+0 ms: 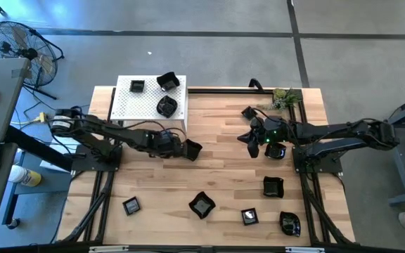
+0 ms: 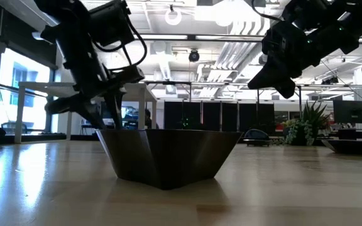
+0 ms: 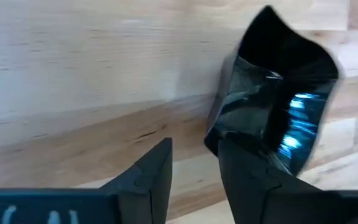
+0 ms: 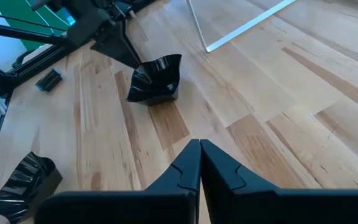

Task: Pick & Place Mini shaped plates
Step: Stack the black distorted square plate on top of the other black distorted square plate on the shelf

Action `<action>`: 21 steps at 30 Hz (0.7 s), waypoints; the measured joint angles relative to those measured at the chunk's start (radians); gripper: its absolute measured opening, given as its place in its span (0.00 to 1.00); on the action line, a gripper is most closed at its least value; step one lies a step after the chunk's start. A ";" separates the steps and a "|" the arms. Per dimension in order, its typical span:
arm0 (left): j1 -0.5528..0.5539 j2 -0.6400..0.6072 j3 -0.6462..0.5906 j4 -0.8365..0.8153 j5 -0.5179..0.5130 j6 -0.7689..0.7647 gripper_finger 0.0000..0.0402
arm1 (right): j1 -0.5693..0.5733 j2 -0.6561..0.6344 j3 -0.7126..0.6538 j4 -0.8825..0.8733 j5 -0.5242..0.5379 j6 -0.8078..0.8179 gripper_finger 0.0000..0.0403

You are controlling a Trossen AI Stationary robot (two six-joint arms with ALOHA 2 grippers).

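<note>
Several small glossy black mini shaped plates lie about the wooden table. One angular plate [image 1: 193, 149] [image 3: 272, 93] [image 4: 157, 79] rests on its base near the table's middle. My left gripper [image 1: 182, 147] [image 3: 194, 143] is open and slants down at that plate's left rim, with one finger by the rim and bare wood in the gap. My right gripper [image 1: 254, 138] [image 4: 199, 145] is shut, empty and above the table at the far right. Two plates [image 1: 249, 112] [image 1: 276, 151] sit close to it. Three plates rest on the white perforated stand [image 1: 129, 105]. My left gripper comes at the angular plate slanting down from the table's left. One finger [image 3: 247, 180] stands against the plate's near rim [image 3: 219, 134]; I cannot tell whether it touches. The plate sits on the table.
More plates lie along the near side [image 1: 131, 206] [image 1: 201, 205] [image 1: 249, 216] [image 1: 290, 223] [image 1: 273, 186]; one of them fills the low view's foreground [image 2: 168, 157]. A green plant sprig [image 1: 283, 98] sits at the far right corner. Bare wood lies between the two arms.
</note>
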 joint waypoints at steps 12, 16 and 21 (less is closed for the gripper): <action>0.000 0.008 0.000 0.034 -0.022 0.003 0.11 | 0.000 0.000 0.000 0.000 0.000 0.002 0.01; 0.000 0.007 0.000 0.034 -0.017 0.003 0.02 | 0.000 0.000 0.000 0.000 0.000 0.002 0.02; 0.000 0.005 0.000 0.038 0.007 0.003 0.01 | 0.000 0.000 0.000 0.000 0.000 0.002 0.00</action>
